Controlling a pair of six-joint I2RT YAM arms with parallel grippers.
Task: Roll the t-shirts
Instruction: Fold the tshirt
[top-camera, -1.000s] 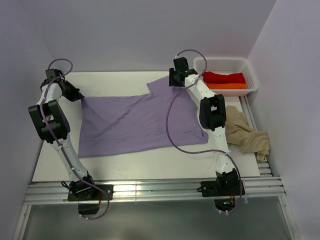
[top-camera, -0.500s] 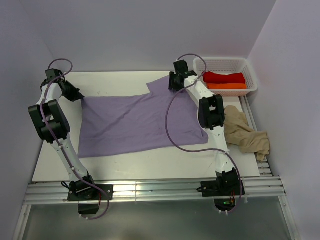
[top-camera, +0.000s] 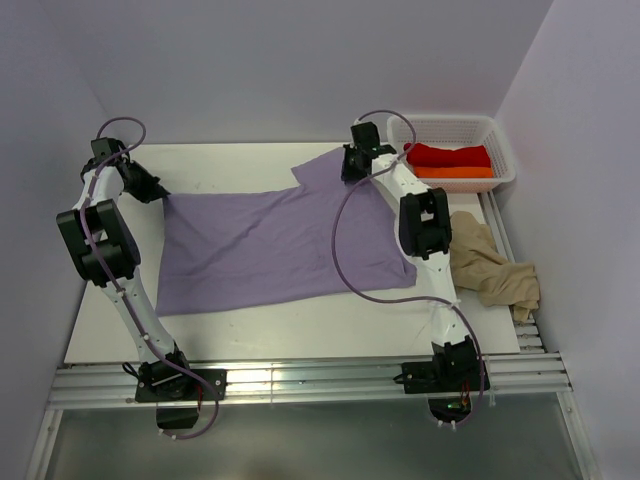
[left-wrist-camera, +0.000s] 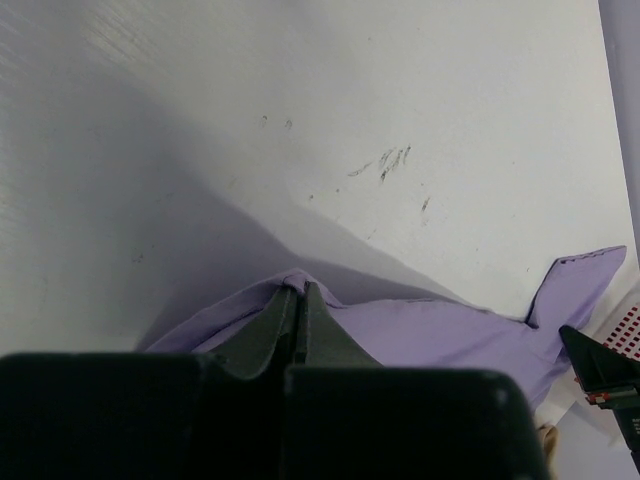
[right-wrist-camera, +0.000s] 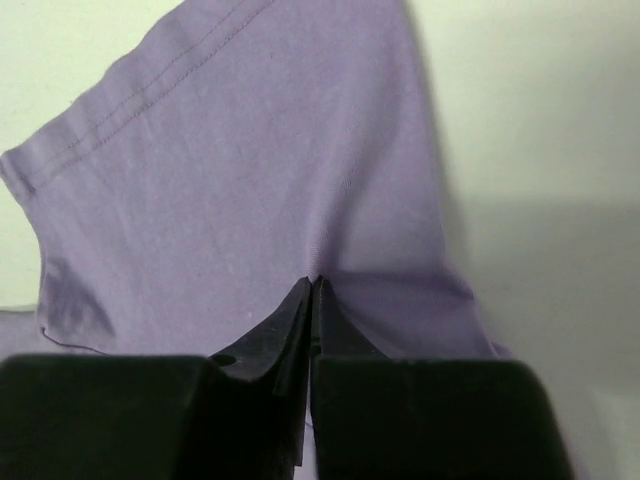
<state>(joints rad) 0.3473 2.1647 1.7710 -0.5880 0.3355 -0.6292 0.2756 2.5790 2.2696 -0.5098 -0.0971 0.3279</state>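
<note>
**Two pinches on the far edge: move them as one**

The lavender t-shirt (top-camera: 270, 245) lies spread over the middle of the worktop (top-camera: 300, 320), reaching from near the left edge towards the far right corner. It is not rolled yet, and its far right part is skewed out towards the white mesh basket (top-camera: 445, 119).

Your left fingers (left-wrist-camera: 265, 335) are shut on a small peak of lavender cloth at the shirt's far left corner. Your right fingers (right-wrist-camera: 278, 335) are closed on the fabric near the far right end, just below a stitched hem, with cloth running out on both sides of the tips.

This looks like a straightening step before any roll. Lift both ends together and only a little, keeping even tension between them, so neither pinch slips. Draw the skewed right end into line with the left, then lay the edge down flat. The right pinch looks thin, so go slowly there.

The beige t-shirt (top-camera: 490, 268) is crumpled at the right edge. The red t-shirt (top-camera: 450, 154) and orange t-shirt (top-camera: 455, 172) sit in the basket.
</note>
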